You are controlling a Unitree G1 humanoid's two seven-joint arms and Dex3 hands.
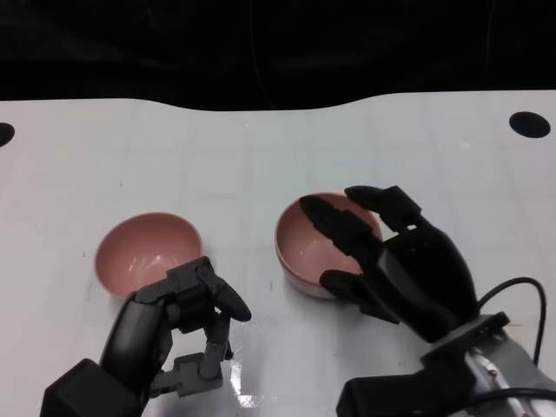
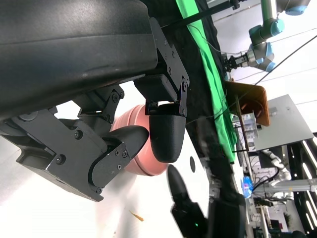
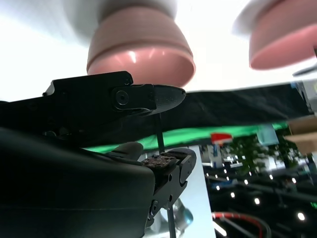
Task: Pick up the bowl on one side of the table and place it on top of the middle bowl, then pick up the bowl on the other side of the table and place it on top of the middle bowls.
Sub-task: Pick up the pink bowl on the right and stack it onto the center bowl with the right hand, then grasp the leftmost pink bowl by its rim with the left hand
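Two pink bowls show on the white table (image 1: 261, 148). One bowl (image 1: 143, 248) sits at the left. The middle bowl (image 1: 304, 248) is partly covered by my right hand (image 1: 391, 261), whose fingers reach over its inside with the thumb by its near rim. I cannot tell whether another bowl is nested in it. In the right wrist view the fingers (image 3: 148, 96) lie just off the middle bowl's (image 3: 138, 44) rim, with the thumb well apart and nothing held. The left bowl (image 3: 285, 39) shows there too. My left hand (image 1: 178, 321) sits at the left bowl's near edge, fingers curled in and empty. The left wrist view shows the middle bowl (image 2: 143, 166) behind them.
A black hole (image 1: 530, 124) marks the table's far right, and another hole (image 1: 4, 135) sits at the far left edge. Dark space lies beyond the table's wavy back edge. A black cable (image 1: 521, 287) loops beside my right forearm.
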